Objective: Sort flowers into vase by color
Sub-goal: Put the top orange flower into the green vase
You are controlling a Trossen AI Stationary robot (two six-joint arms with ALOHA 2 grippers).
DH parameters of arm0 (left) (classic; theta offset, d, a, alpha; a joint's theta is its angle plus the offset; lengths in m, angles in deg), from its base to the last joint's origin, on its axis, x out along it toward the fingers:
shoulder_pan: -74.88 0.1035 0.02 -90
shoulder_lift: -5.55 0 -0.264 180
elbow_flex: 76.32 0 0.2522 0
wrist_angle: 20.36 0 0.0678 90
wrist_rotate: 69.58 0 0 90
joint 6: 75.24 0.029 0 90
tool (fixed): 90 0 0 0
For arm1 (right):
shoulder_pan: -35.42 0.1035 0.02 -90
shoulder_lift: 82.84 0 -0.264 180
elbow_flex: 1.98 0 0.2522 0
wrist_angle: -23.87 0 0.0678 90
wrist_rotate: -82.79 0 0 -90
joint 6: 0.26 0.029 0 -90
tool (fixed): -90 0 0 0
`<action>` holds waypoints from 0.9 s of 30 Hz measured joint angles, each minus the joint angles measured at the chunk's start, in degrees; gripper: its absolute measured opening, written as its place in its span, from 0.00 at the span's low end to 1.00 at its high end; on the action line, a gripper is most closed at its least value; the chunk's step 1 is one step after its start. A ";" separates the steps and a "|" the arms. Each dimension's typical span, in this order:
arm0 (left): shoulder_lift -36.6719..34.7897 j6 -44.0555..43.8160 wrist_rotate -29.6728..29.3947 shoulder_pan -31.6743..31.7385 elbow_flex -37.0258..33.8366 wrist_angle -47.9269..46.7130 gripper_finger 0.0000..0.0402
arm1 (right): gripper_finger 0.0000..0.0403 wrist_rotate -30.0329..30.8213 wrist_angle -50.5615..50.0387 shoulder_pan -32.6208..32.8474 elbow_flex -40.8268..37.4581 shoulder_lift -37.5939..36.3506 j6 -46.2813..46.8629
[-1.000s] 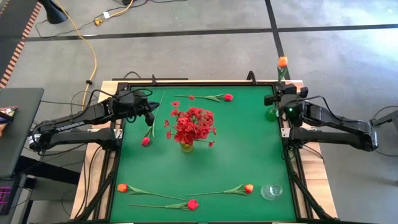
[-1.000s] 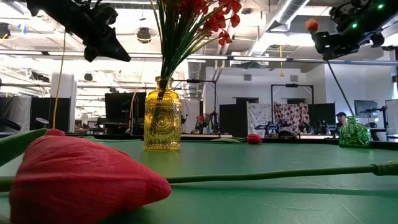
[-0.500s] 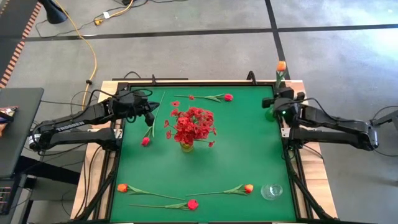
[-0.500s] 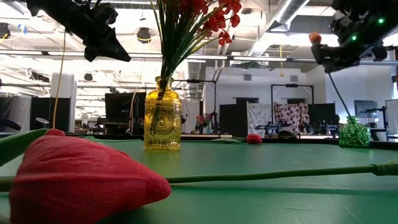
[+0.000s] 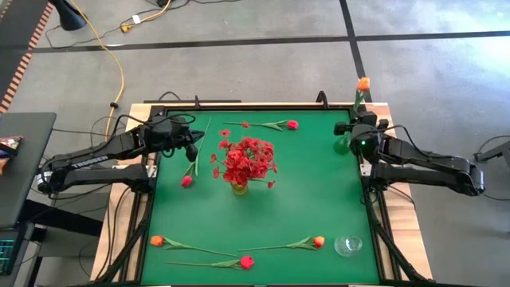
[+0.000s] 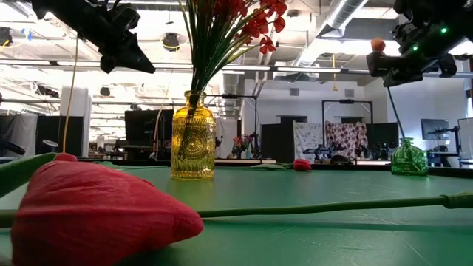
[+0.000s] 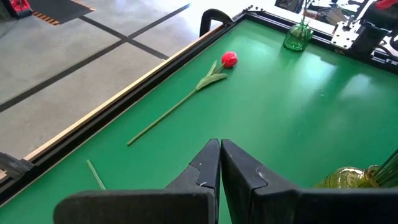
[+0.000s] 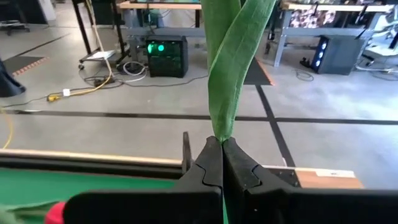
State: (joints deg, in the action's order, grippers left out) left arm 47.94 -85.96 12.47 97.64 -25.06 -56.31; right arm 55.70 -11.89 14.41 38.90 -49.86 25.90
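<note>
An orange tulip stands tilted above the green glass vase at the table's far right, and my right gripper is shut on it. Its stem runs down to the vase's neck. The yellow vase at the centre holds the bushy red sprigs. My left gripper hangs shut on nothing at the far left, above a red tulip lying on the table. Another red tulip lies by the far edge. My right gripper pinches the orange tulip where the base of its long green leaf meets the stem, between its two fingertips. The fingers point about level toward the table's far edge and lie across the stem. The bud stands above the fingers, the stem slanting down to the green vase.
Two orange tulips and a red one lie along the near edge, the red bud close to the low camera. A clear glass vase stands at the near right. A raised frame borders the table.
My right gripper has sunk a little with the orange tulip and rolled, staying shut on it. The bud has come lower. The green vase has shifted slightly toward the table's left.
</note>
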 joint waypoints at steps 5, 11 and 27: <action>0.00 0.00 0.01 0.00 0.00 -0.01 0.00 | 0.05 -0.08 5.08 -2.75 0.00 0.58 -5.01; 0.00 0.55 0.01 0.00 0.00 -0.03 0.00 | 0.05 -5.95 5.27 -5.46 -0.29 3.91 -5.50; -0.02 0.63 -0.01 0.00 0.00 -0.44 0.00 | 0.05 -7.49 12.25 -7.82 -0.74 9.12 -15.68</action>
State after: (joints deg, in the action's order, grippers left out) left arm 47.92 -85.32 12.46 97.64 -25.06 -56.75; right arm 48.21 0.36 6.59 38.15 -40.73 10.22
